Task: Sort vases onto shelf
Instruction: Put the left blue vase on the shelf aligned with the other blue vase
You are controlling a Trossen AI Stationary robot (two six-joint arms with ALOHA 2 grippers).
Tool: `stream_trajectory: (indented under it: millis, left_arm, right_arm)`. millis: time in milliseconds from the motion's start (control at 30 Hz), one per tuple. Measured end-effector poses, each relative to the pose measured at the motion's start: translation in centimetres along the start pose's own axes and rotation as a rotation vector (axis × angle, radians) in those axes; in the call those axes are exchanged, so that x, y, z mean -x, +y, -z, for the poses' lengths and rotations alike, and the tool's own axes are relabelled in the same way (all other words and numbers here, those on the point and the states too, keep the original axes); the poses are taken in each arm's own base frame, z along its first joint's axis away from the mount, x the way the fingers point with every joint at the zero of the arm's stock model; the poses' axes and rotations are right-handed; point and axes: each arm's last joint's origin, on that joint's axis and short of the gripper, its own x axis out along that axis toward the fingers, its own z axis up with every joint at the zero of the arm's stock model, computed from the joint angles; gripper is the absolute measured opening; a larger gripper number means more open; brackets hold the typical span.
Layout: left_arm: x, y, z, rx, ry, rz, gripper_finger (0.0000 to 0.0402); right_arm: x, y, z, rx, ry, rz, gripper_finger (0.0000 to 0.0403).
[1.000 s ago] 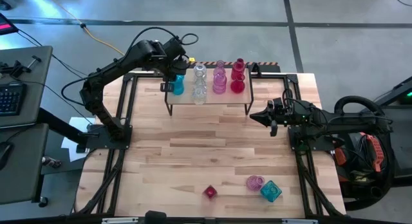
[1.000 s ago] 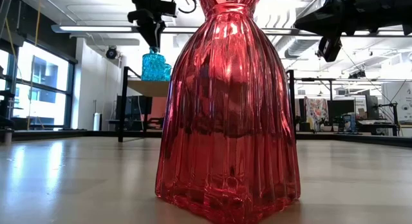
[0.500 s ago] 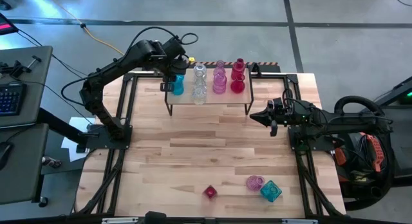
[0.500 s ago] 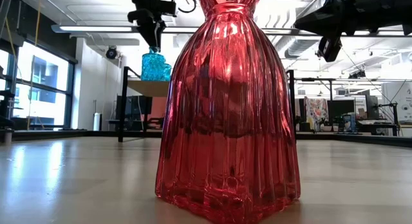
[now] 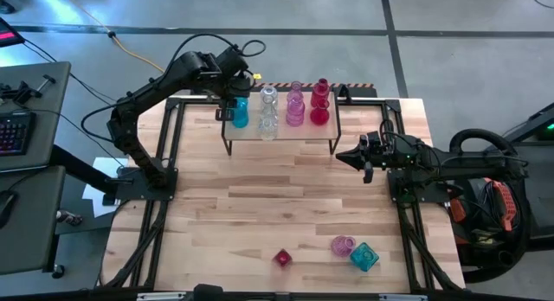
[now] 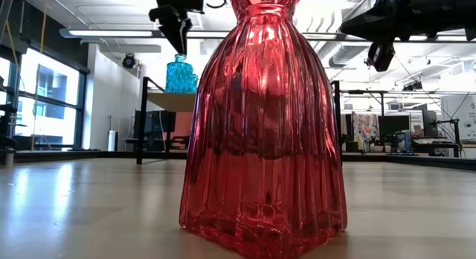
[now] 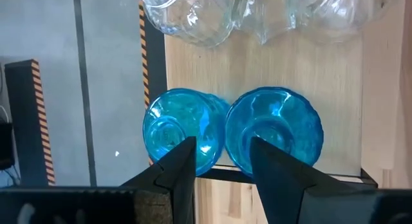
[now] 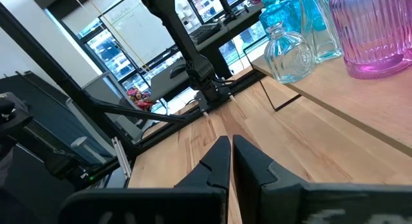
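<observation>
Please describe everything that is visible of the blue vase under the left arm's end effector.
The blue vase is translucent teal glass with a faceted round body, a short neck and an open mouth. It stands upright on the shelf at its left end, beside a second blue vase and near clear vases. The left end effector hangs open just above its mouth, not touching it.

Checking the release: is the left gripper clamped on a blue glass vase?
No: the left gripper stands open above the two blue glass vases on the shelf.
</observation>
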Motion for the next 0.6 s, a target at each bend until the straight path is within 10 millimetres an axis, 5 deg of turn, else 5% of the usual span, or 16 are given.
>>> stream_trajectory:
  millis: [600]
  left_arm:
    - [-0.45,-0.53,-0.2,0.018,-0.001,0.029,0.0135]
  right_arm:
    - [0.0,0.0,0.0,0.0,0.0,0.0,0.0001]
